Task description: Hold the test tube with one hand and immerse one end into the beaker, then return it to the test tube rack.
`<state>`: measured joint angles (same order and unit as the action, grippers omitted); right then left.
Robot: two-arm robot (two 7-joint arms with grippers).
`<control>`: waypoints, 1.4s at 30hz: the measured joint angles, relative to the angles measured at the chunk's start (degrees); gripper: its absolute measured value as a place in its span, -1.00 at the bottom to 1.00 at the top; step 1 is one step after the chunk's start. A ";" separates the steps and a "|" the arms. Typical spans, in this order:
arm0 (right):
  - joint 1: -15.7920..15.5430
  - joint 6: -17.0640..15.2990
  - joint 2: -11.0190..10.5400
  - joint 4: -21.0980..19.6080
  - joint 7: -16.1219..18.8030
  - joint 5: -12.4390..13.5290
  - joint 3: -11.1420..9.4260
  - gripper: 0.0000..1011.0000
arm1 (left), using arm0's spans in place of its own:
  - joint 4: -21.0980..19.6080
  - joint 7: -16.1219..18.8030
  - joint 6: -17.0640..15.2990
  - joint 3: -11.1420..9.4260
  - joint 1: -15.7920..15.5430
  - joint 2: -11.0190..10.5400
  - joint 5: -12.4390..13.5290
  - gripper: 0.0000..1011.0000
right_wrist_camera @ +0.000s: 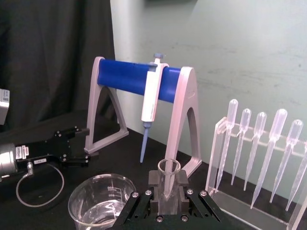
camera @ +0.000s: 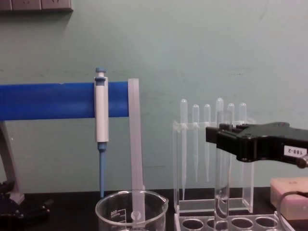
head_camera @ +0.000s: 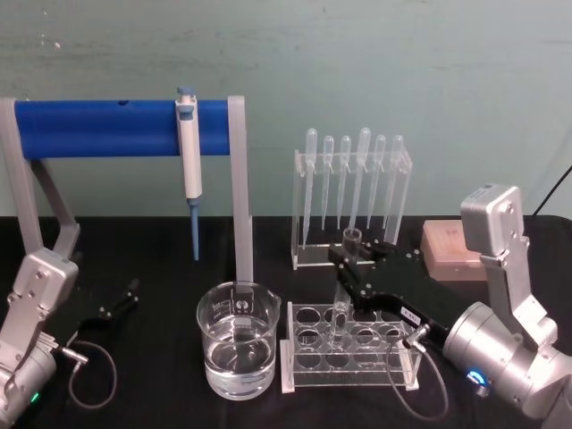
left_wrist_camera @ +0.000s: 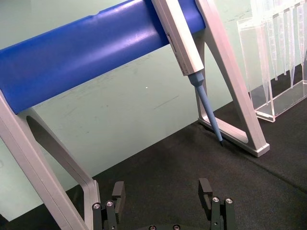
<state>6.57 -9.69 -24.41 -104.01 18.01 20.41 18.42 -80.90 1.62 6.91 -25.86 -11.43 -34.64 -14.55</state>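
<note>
The right gripper, white label partly reading "188-2", grasps the test tube upright, its bottom in the clear rack beside the beaker. The beaker's print seems to read "600". The left gripper is held above the desk, jaws released.

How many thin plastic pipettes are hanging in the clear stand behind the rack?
6, side by side in the clear stand: pipettes and, left to right. None seems hidden.

White label on right pincer reading "188-2", beaker graduation mark "800"
</note>
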 joint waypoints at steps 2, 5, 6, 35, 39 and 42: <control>-0.09 -0.02 0.11 0.32 0.00 -0.04 0.13 -0.56 | 0.00 0.00 0.00 0.00 0.00 0.00 0.00 0.98; -0.29 0.00 0.18 0.66 -0.01 -0.20 0.27 -0.56 | 0.00 0.00 0.00 0.00 0.00 0.00 0.00 0.98; -0.33 0.01 0.19 0.75 -0.01 -0.23 0.29 -0.56 | 0.00 0.00 0.00 0.00 0.00 0.00 0.00 0.98; -2.06 2.04 1.44 3.23 0.09 -2.87 0.64 -0.44 | 0.00 0.00 0.00 0.00 0.00 0.00 0.00 0.98; -1.98 2.02 1.53 3.21 0.13 -3.15 0.64 -0.21 | 0.00 0.00 0.00 0.00 0.00 0.00 0.00 0.98; -1.80 1.87 1.56 3.00 0.35 -3.29 0.57 -0.01 | 0.00 0.00 0.00 0.00 0.00 0.00 0.00 0.98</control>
<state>4.77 -7.82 -22.85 -101.01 18.36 17.11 18.99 -80.90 1.62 6.91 -25.86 -11.43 -34.65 -14.55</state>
